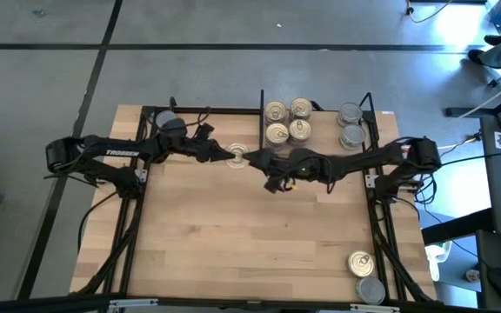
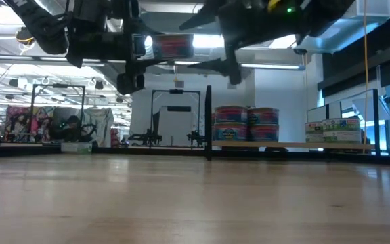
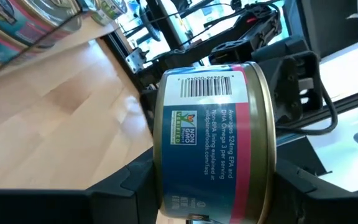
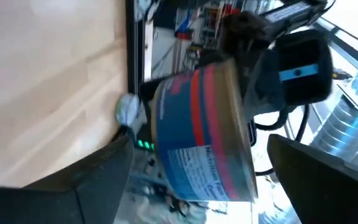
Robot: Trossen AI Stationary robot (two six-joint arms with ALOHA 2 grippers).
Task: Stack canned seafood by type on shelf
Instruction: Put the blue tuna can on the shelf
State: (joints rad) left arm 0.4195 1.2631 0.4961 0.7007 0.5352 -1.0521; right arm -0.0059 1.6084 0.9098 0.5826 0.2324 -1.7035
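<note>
A low tin with a blue and red label and a gold rim (image 3: 210, 124) hangs in the air over the table's far middle (image 1: 236, 155), also seen in the low view (image 2: 173, 46). My left gripper (image 1: 224, 155) reaches in from the left and is shut on it. My right gripper (image 1: 256, 160) comes from the right and is open, its fingers (image 4: 104, 174) standing on either side of the same tin (image 4: 197, 137). On the shelf (image 1: 324, 132) behind, gold-lidded tins (image 1: 288, 122) and grey-lidded tins (image 1: 350, 127) stand on their bases. My left gripper pinches the tin between its two fingers (image 3: 126, 190), which lie on its two flat ends, at the rim (image 3: 269, 155). It comes in level from the table's left. The tin is lifted clear and sits upright, lid up. My right gripper shows a gap at one finger; whether the other touches, I cannot tell.
A black upright divider (image 1: 261, 109) splits the shelf at the far edge. A grey round tin (image 1: 170, 122) sits in the left bay. Near the right front corner lie a gold-lidded tin (image 1: 360, 263) and a grey one (image 1: 370, 289). Bare wood spans the middle (image 1: 250, 235).
</note>
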